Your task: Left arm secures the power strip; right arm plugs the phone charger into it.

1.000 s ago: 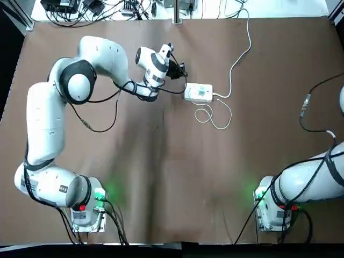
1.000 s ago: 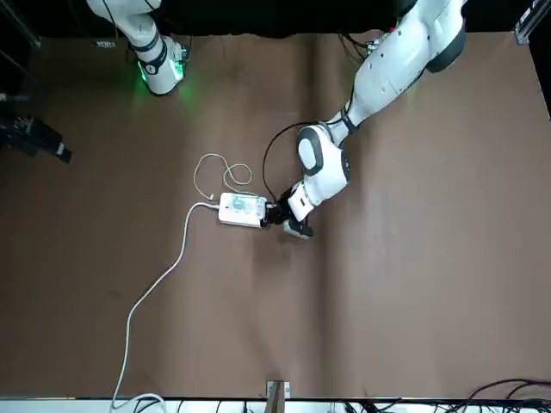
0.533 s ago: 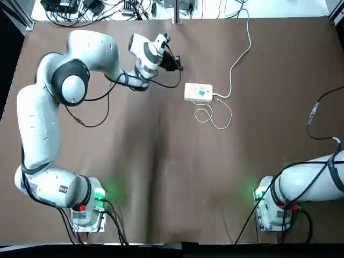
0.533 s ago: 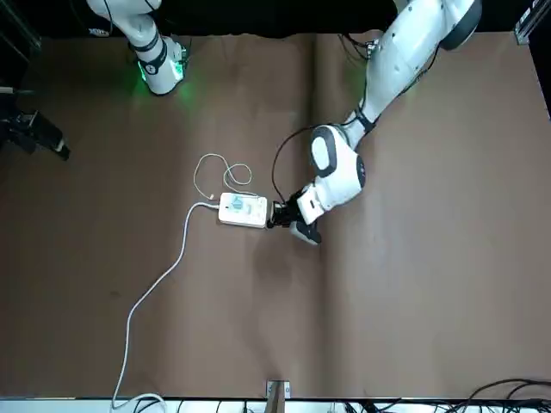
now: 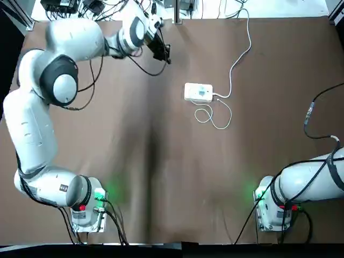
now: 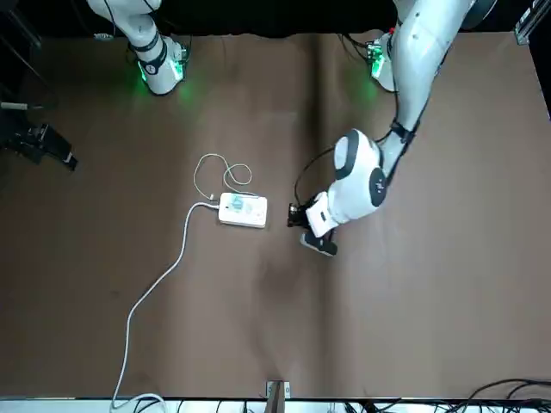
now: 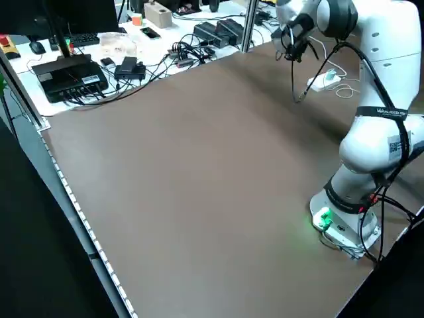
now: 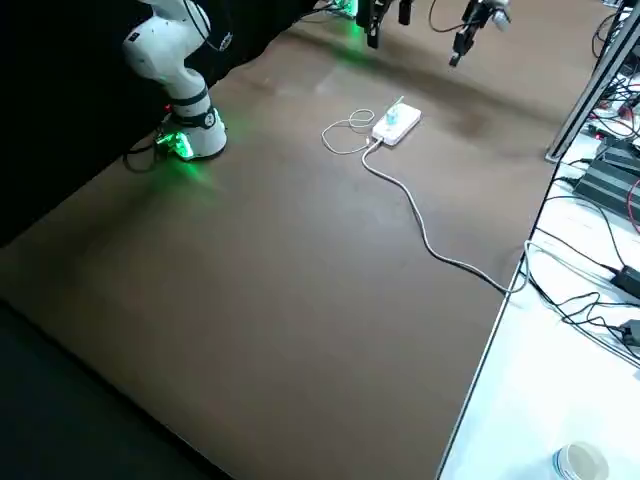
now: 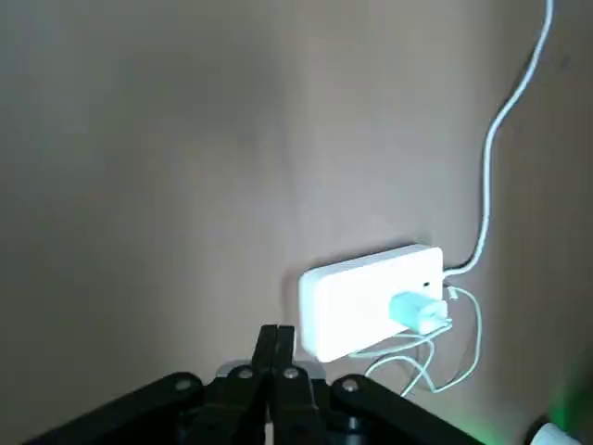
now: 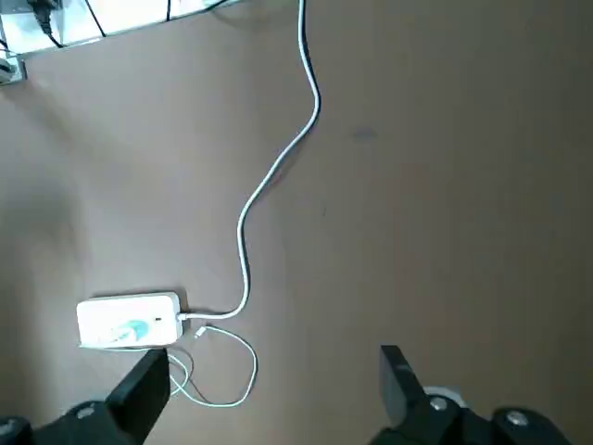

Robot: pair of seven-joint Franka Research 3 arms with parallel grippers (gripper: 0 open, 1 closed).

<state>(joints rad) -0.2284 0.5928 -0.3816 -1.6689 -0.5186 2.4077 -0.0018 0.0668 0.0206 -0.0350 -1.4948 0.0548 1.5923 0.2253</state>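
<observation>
Left wrist view: left tool (image 9: 276, 336) tips together, apart from power strip (image 9: 372, 298)
Right wrist view: right tool (image 10: 269, 371) tips apart
Charger (image 10: 135, 330): seated in strip
Writing: none legible

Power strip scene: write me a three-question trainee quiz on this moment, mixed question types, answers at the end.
1. True or false: the phone charger is seated in the power strip.
2. Multiple choice: the left gripper's fingers are (a) clamped on the power strip, (b) shut and off the power strip, (c) around the charger's thin cable.
3. Fill in: in the right wrist view, the right gripper has its fingers ____.

Key: 1. true; 2. b; 3. open.
</observation>
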